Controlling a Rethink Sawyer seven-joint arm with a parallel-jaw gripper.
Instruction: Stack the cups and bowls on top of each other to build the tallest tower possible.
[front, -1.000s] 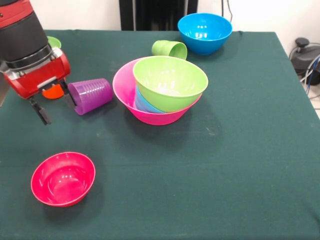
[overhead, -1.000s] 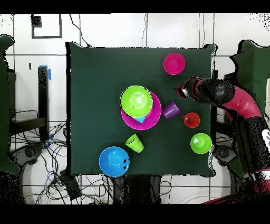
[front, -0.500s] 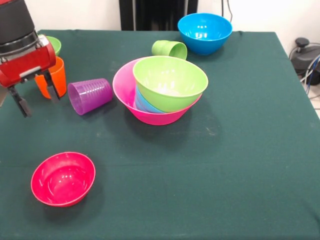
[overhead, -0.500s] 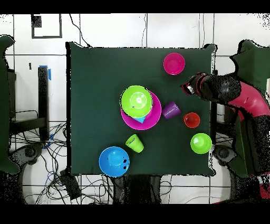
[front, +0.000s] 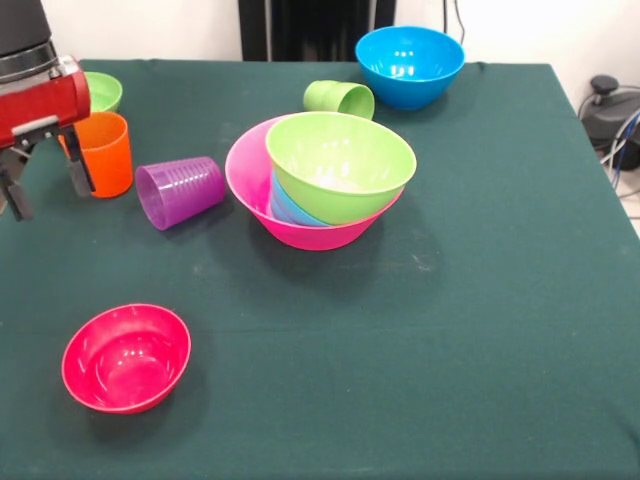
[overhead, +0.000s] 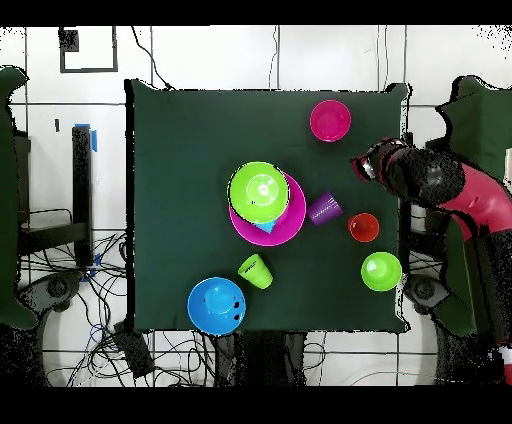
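The tower stands mid-table: a large pink bowl (front: 245, 170) (overhead: 291, 222) holds a light blue piece (front: 284, 205) and a tilted green bowl (front: 340, 160) (overhead: 259, 191). A purple cup (front: 180, 190) (overhead: 324, 209) lies on its side left of it. An orange cup (front: 103, 152) (overhead: 363, 227) stands upright beside the purple one. A green cup (front: 340, 98) (overhead: 255, 270) lies on its side behind the tower. My gripper (front: 45, 185) (overhead: 357, 165) is open and empty at the table's left edge, just left of the orange cup.
A small red-pink bowl (front: 127, 357) (overhead: 330, 120) sits at the front left. A blue bowl (front: 410, 65) (overhead: 216, 305) is at the far back. A small green bowl (front: 100, 92) (overhead: 381, 271) sits behind the orange cup.
My gripper has moved left and up, away from the purple cup, towards the table's edge. The orange cup it hid now shows for the most part. The cups and bowls have not moved.
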